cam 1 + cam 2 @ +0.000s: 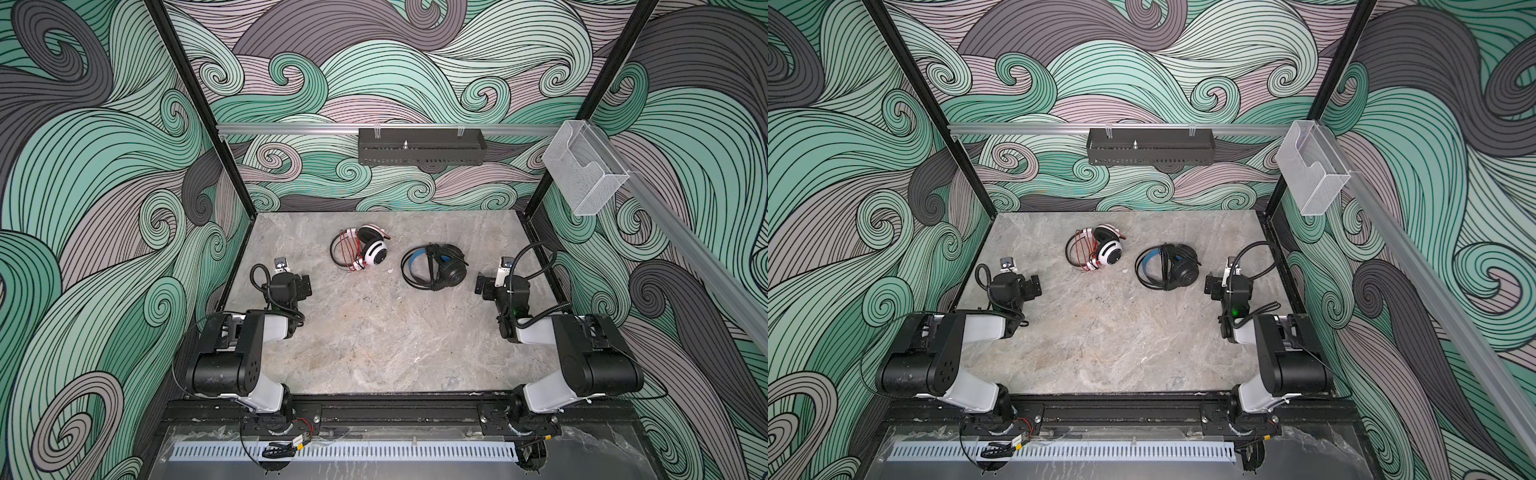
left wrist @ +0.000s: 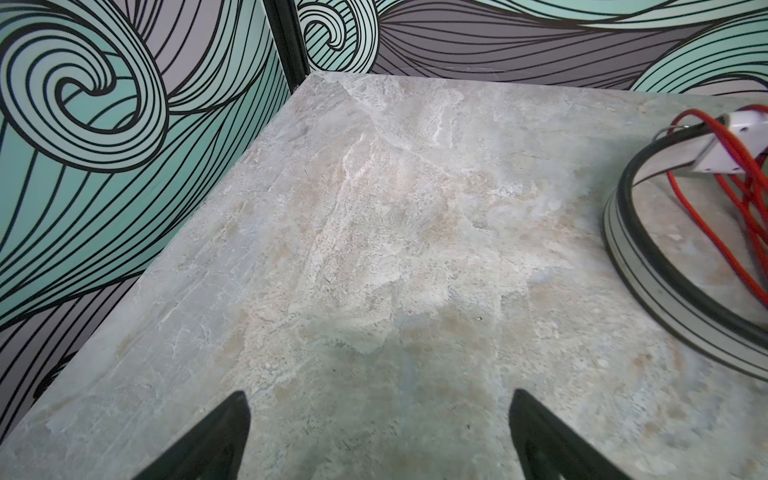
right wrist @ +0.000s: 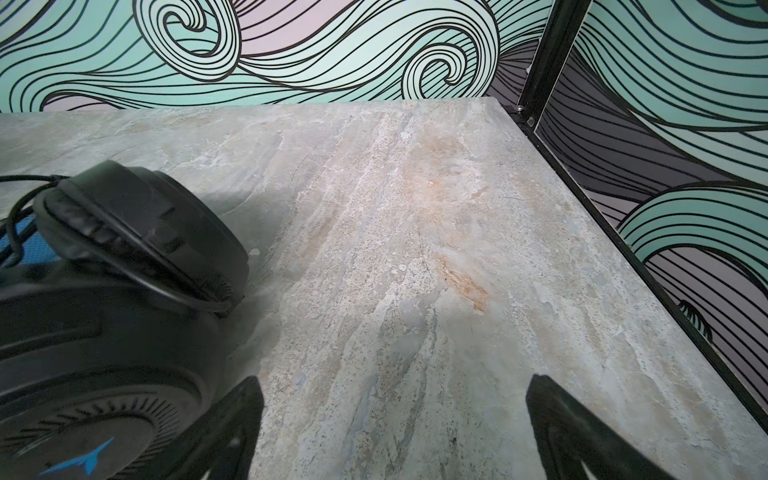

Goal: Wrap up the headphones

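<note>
Two headphones lie on the marble table, seen in both top views. The white pair [image 1: 376, 251] [image 1: 1109, 250] has a red cord [image 1: 351, 249] looped across its headband. To its right, the black pair [image 1: 446, 270] [image 1: 1181, 270] shows a blue lining and has a black cord round it. My left gripper [image 1: 306, 285] [image 1: 1036, 286] stands open, to the left of and nearer than the white pair. In its wrist view [image 2: 379, 392] only bare table lies between the fingers, and the white headband [image 2: 648, 266] is off to one side. My right gripper [image 1: 481, 286] [image 1: 1209, 286] [image 3: 395, 377] is open beside the black ear cup [image 3: 124, 291].
The grey marble table [image 1: 374, 340] is walled by swirl-patterned panels and black frame posts. A black perforated tray [image 1: 419, 151] hangs on the rear rail. A white mesh bin [image 1: 584, 170] hangs on the right rail. The arm bases sit at the table's near edge.
</note>
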Tool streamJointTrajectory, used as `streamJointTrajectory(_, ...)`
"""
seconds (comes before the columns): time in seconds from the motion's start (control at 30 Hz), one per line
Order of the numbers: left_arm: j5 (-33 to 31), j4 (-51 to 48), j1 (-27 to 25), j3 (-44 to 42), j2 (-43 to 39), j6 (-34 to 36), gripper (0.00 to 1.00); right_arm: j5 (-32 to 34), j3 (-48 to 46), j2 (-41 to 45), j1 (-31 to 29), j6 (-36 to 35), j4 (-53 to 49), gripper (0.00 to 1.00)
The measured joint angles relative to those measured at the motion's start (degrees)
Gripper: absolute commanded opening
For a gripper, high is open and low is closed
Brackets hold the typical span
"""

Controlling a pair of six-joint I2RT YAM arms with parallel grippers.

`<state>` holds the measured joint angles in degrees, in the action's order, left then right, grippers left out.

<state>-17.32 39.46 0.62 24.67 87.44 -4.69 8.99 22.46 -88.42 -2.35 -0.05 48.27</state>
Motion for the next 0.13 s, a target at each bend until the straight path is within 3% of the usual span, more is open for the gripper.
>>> streamJointTrajectory(0.13, 0.0, 0.0, 0.0, 0.0, 0.0, 0.0, 0.99, 0.0, 0.0, 0.0, 0.0, 0.0, 0.0, 0.99)
